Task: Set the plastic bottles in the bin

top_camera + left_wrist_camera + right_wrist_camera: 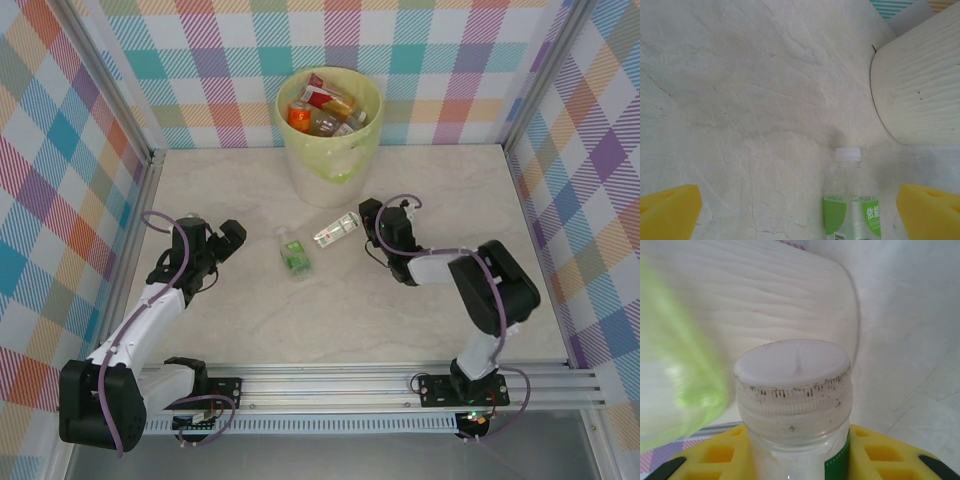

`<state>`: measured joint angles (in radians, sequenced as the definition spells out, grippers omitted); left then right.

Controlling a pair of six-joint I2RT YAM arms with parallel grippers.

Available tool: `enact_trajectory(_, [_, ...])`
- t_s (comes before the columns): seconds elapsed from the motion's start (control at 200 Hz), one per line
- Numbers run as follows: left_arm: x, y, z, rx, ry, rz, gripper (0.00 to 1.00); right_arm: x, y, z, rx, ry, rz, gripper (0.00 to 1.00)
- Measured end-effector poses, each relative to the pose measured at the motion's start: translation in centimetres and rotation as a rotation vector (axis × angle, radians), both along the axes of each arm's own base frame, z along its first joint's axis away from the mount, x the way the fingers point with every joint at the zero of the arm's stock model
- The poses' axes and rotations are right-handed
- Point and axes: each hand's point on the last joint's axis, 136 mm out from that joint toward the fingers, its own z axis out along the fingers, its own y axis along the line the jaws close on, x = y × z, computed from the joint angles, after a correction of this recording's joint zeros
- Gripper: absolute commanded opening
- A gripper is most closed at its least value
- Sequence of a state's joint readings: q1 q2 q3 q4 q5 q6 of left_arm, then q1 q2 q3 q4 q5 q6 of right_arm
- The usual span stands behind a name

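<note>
The bin (330,150), lined with a pale yellow-green bag, stands at the back centre and holds several plastic bottles (322,110). A clear bottle with a green label (293,252) lies on the table in front of it. My left gripper (232,238) is open, to the left of this bottle. In the left wrist view the bottle (852,200) lies between the yellow fingers (667,210), close to the right one. My right gripper (360,220) is shut on a white-capped bottle (337,230), (792,370), just off the bin's front right.
Checked walls close in the table on three sides. The bin's ribbed white wall (920,85) rises well away to the back right of the left gripper and also close behind the held bottle as the bin wall (765,295). Bare marble tabletop (350,320) lies toward the near rail.
</note>
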<state>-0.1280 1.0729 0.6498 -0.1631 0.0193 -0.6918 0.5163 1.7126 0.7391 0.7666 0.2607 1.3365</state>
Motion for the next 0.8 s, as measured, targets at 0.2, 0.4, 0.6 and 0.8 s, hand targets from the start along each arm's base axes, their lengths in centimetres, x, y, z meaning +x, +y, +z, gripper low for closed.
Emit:
enact_trajectory(0.2, [0.2, -0.3, -0.4, -0.014, 0.005, -0.011, 1.0, -1.8, -1.3, 4.9, -0.08, -0.105, 0.037, 0.0])
enact_trajectory(0.4, [0.4, -0.6, -0.4, -0.038, 0.001, -0.011, 1.0, -3.6, -1.8, 8.3, -0.151, -0.159, 0.086, 0.0])
enact_trajectory(0.6, [0.5, -0.9, -0.4, -0.057, 0.005, -0.017, 1.0, -4.4, -2.2, 12.2, -0.164, -0.237, 0.104, 0.0])
enact_trajectory(0.8, [0.4, -1.0, -0.5, -0.069, 0.008, -0.017, 1.0, -4.4, -1.8, 16.9, -0.19, -0.322, 0.135, 0.0])
